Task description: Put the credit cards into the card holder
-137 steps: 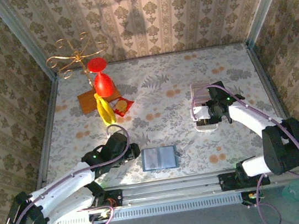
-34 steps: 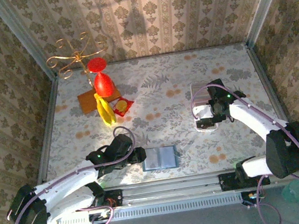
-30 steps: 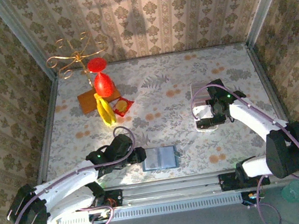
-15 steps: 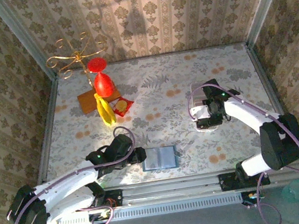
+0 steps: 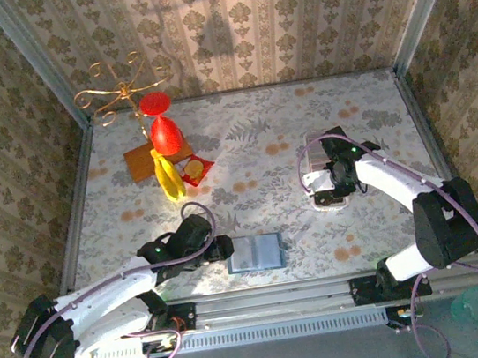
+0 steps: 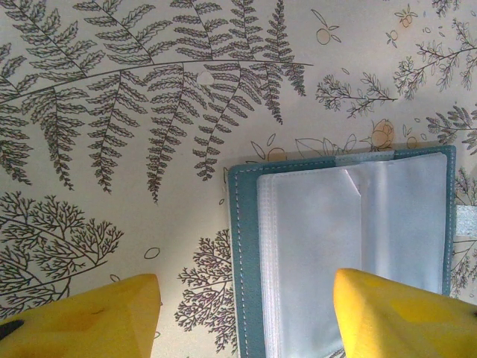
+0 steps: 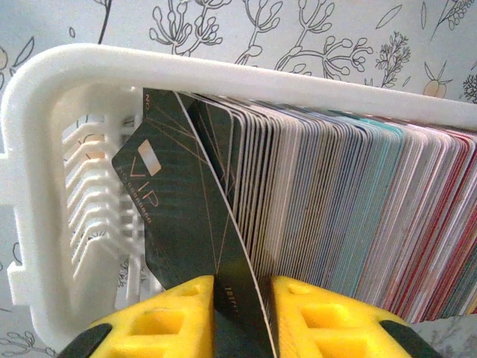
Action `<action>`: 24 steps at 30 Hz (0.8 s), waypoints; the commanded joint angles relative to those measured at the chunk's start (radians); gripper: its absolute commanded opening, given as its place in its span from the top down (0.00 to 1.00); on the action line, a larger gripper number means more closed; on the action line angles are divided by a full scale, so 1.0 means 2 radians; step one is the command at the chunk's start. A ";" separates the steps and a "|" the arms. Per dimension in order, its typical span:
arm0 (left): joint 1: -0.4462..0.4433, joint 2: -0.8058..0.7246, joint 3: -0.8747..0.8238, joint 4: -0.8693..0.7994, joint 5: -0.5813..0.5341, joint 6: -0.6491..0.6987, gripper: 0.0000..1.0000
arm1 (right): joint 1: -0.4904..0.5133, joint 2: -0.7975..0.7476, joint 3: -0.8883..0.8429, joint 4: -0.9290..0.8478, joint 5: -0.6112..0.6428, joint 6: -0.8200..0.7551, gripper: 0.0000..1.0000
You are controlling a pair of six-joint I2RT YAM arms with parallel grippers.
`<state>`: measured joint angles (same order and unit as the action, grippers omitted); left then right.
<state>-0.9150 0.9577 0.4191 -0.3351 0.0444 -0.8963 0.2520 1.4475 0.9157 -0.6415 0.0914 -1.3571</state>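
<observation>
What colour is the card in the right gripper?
Black card with thin gold lines; right wrist view shows it best.

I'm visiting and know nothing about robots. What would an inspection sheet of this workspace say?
Surface: floral-print table, no spills seen.
Job's things: card holder lies open near the front edge; white basket packed with upright cards.
Clutter: red goblet, banana, wooden board, snack packet, gold wire stand, back left.
Pincers: left pincer open above the holder's edge; right pincer closing on a dark VIP card in the basket.
Cables: purple cables loop along both arms.
Surroundings: patterned walls, metal frame.
</observation>
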 commanded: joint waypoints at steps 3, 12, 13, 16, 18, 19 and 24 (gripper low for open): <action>-0.001 -0.007 0.001 -0.002 -0.006 0.007 0.37 | 0.001 -0.013 0.006 0.001 0.018 0.000 0.85; -0.002 -0.012 0.000 -0.003 0.000 0.011 0.37 | 0.000 -0.041 0.012 -0.022 0.027 0.005 0.93; -0.002 -0.013 -0.001 -0.003 0.001 0.011 0.37 | 0.000 -0.044 0.013 -0.026 0.027 0.004 0.93; -0.002 -0.015 -0.002 -0.003 0.002 0.011 0.37 | 0.000 -0.053 0.016 -0.033 0.029 0.005 0.94; -0.002 -0.018 -0.004 -0.002 0.004 0.011 0.37 | 0.000 -0.059 0.019 -0.039 0.029 0.005 0.95; -0.003 -0.019 -0.005 0.000 0.005 0.011 0.37 | 0.000 -0.062 0.019 -0.044 0.029 0.005 0.95; -0.002 -0.018 -0.007 0.005 0.014 0.012 0.34 | 0.001 -0.083 0.028 -0.082 0.012 0.012 1.00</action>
<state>-0.9150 0.9333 0.4187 -0.3347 0.0540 -0.8959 0.2535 1.3197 0.9276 -0.7570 0.1020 -1.3540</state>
